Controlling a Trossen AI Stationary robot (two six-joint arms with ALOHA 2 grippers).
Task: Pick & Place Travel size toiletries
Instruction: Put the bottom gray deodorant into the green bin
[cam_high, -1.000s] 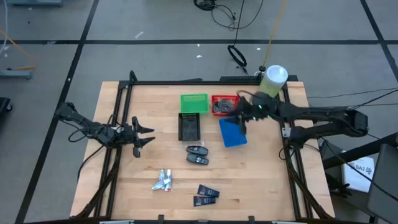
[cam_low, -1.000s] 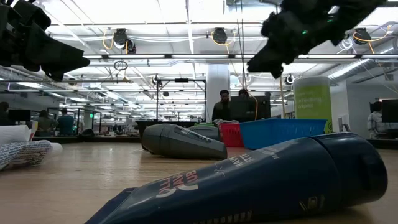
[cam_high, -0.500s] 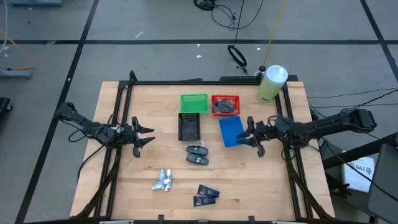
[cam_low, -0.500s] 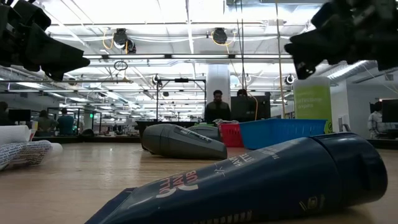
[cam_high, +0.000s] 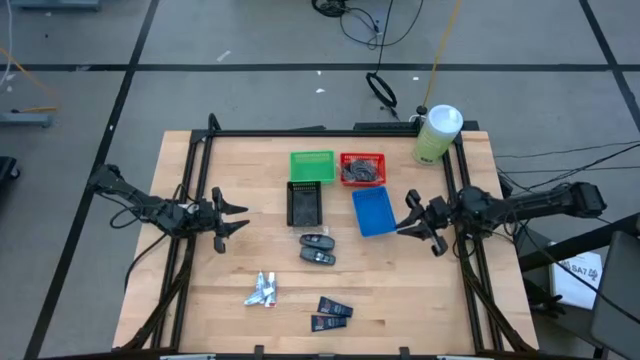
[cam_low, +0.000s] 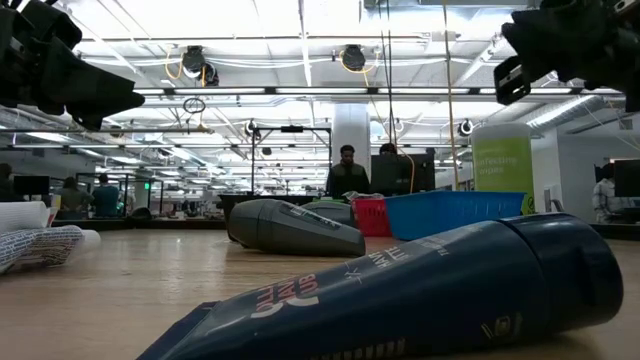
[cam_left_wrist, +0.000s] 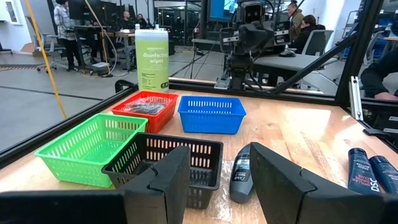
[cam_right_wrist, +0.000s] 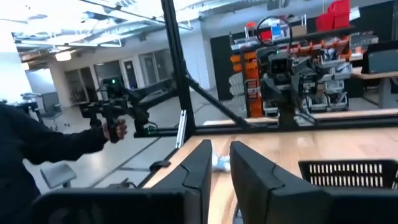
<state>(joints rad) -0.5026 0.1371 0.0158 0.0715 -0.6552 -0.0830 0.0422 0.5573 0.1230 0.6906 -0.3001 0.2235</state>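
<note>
Wooden desk carries four bins; navy tubes, black oval pieces and silver tubes lie loose — left hand apart, empty; right hand nearly together, empty, beside blue bin.

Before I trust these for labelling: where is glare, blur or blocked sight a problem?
Low view: a navy tube looms close and blocks much of the table, with bright ceiling lights behind. Right wrist view: soft, hazy background. High view: even light, toiletries small.
</note>
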